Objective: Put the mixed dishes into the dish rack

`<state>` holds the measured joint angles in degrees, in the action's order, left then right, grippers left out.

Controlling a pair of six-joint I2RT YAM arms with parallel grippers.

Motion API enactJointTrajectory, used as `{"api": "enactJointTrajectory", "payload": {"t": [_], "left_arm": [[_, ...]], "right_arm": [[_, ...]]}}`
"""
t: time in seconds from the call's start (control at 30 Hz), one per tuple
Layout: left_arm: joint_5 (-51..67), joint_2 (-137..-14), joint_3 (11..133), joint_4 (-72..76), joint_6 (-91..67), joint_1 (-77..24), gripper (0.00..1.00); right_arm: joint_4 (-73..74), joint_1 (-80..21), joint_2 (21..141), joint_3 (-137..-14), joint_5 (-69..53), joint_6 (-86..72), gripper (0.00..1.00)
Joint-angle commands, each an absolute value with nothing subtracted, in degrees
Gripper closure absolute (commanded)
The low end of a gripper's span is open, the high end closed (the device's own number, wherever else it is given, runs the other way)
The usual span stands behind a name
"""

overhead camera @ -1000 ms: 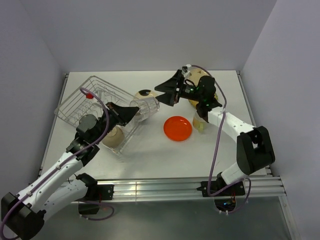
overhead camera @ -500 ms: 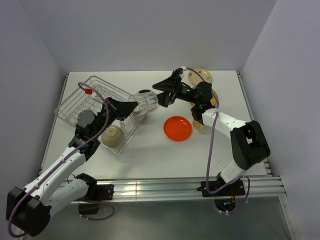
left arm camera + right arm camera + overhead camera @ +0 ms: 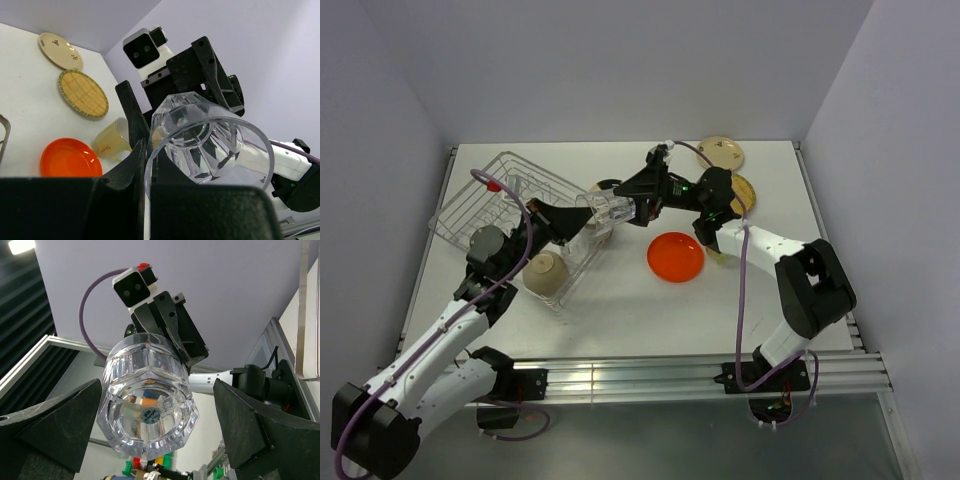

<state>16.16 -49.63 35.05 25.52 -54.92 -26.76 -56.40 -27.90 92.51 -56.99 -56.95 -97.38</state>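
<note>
My left gripper (image 3: 575, 216) is shut on the rim of a clear glass (image 3: 607, 211) and holds it on its side in the air, right of the dish rack (image 3: 485, 197). In the left wrist view the fingers (image 3: 131, 150) pinch the glass wall (image 3: 210, 145). My right gripper (image 3: 638, 196) is open, with its jaws on either side of the glass base (image 3: 147, 407) and a gap on each side. The orange plate (image 3: 675, 256), pale yellow mug (image 3: 722, 250), tan woven plate (image 3: 741, 191) and a cream patterned plate (image 3: 720, 152) lie on the table to the right.
A cream bowl (image 3: 547, 272) sits at the near end of the rack. Another round dish (image 3: 610, 186) lies behind the held glass. The table's right edge rail (image 3: 825, 230) runs past the right arm.
My right gripper has moved left and down towards the glass and now straddles its base. My left gripper has kept hold of the glass at about the same place.
</note>
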Motion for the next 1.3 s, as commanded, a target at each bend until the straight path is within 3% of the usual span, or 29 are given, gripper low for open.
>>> {"api": "enactJointTrajectory", "payload": {"t": [0.0,0.3,0.5,0.6,0.63,0.7,0.73,0.83,0.87,0.93,0.97,1.07,1.27], "left_arm": [[18.45,-48.77,34.28,35.85,-58.09,-25.93,1.0],[21.8,-53.44,32.87,42.71,-61.35,-25.05,1.0],[21.8,-53.09,32.26,42.36,-61.35,-24.52,1.0],[22.06,-53.17,31.91,42.54,-61.52,-24.35,1.0],[22.15,-53.09,31.82,42.71,-61.61,-24.26,1.0],[22.06,-53.17,31.47,42.63,-61.7,-24.26,0.99],[21.97,-53.09,31.29,42.63,-61.79,-24.17,0.98],[21.27,-52.91,30.76,42.1,-62.14,-24.0,0.82],[21.1,-52.65,30.67,41.32,-62.23,-23.82,0.69],[20.13,-51.95,30.76,40.35,-61.96,-23.73,0.56],[19.78,-51.6,30.85,38.69,-61.7,-23.64,0.45],[18.64,-49.84,31.9,33.95,-59.34,-23.47,0.32],[13.2,-43.52,36.64,17.52,-51.78,-23.29,0.2]], "right_arm": [[-59.06,-29.09,92.55,-59.15,-58.71,-95.63,0.0],[-58.1,-31.29,91.05,-58.89,-58.71,-95.62,0.02],[-57.74,-31.29,91.23,-59.06,-58.8,-95.36,0.14],[-58.18,-31.29,91.41,-59.15,-58.97,-95.01,0.32],[-58.53,-31.29,91.58,-59.24,-58.97,-95.01,0.44],[-59.41,-31.29,91.84,-59.5,-59.33,-94.92,0.57],[-59.85,-31.29,91.93,-59.76,-59.5,-94.92,0.68],[-61.61,-31.29,92.11,-60.47,-60.2,-94.83,0.93],[-62.39,-31.29,92.11,-60.99,-60.38,-94.49,0.98],[-62.32,-31.2,92.46,-61.7,-61.26,-93.52,1.0],[-62.31,-31.2,92.55,-62.4,-61.43,-93.17,1.0],[-62.14,-30.94,93.25,-64.15,-62.66,-91.76,1.0],[-57.42,-29.8,95.45,-70.99,-66.44,-84.3,1.0]]}}
